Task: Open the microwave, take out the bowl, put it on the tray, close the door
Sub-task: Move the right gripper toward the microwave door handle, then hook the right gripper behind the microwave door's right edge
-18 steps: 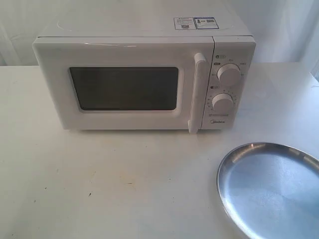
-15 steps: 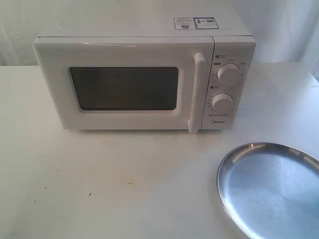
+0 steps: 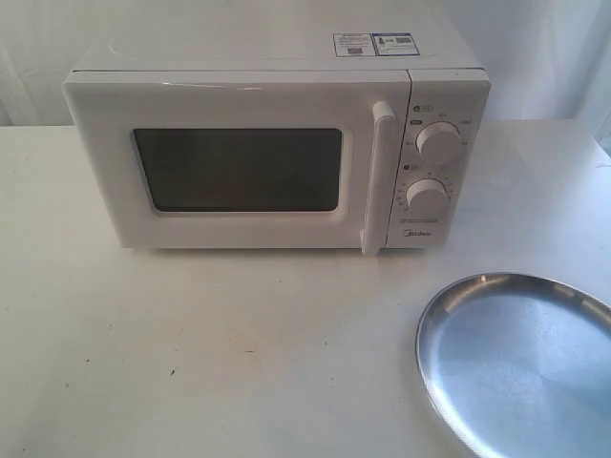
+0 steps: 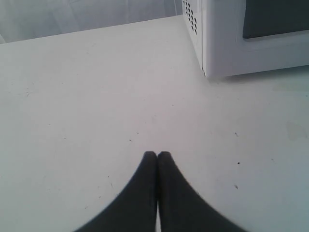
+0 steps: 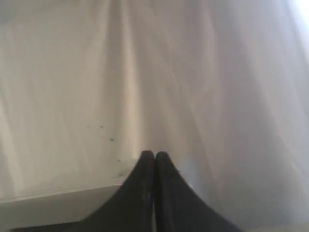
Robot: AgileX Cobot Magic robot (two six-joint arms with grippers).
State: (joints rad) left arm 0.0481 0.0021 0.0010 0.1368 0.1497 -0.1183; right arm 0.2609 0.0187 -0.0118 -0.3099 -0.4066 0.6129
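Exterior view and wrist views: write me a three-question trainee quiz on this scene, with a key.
1. True or false: the door of the microwave is shut.
2. In the exterior view, where does the tray lie relative to the microwave? A) in front, to the right B) on top of it C) to its left
3. Fill in: the fingers of the left hand are ____ (open or shut).

Key: 1 true; 2 A; 3 shut, with nothing between them.
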